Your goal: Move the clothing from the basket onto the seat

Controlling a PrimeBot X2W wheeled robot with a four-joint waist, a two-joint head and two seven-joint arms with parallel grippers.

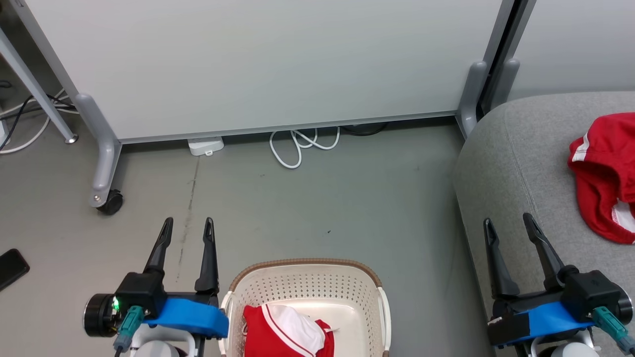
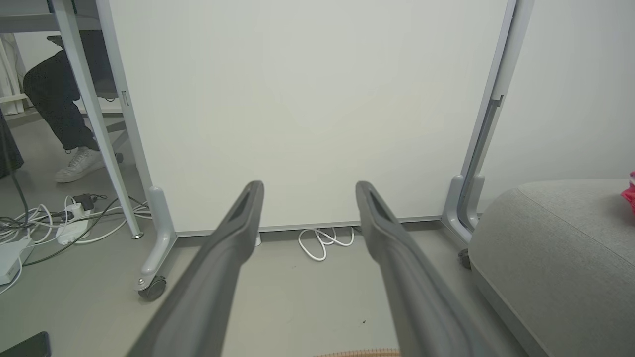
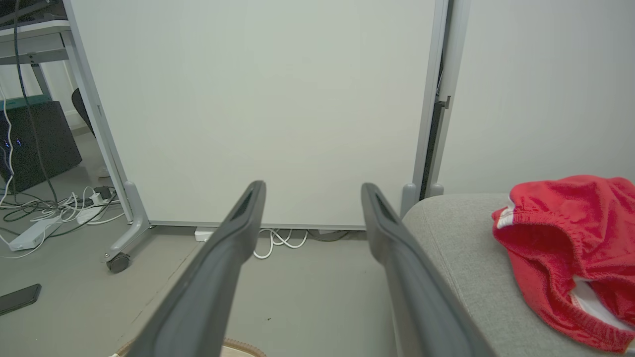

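Plainly, left gripper [image 1: 189, 220] and right gripper [image 1: 507, 218] gape wide, empty (red garment [image 1: 283, 332] in basket [image 1: 307, 261]).

You have basket [image 1: 307, 261] at centre, nearest robot, garment [image 1: 285, 332] inside it. Seat [image 1: 516, 158] to its right, apart. Shorts [image 1: 605, 173] on seat top, far right side. Left gripper [image 1: 189, 220] just left of basket. Right gripper [image 1: 507, 218] over seat's near edge. Partition panel [image 1: 258, 64] behind all, cable coil [image 1: 302, 144] at its foot. Phone [image 1: 12, 267] on floor, far left.

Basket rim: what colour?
Brown, woven-look rim on a cream perforated basket; clearest in head view.
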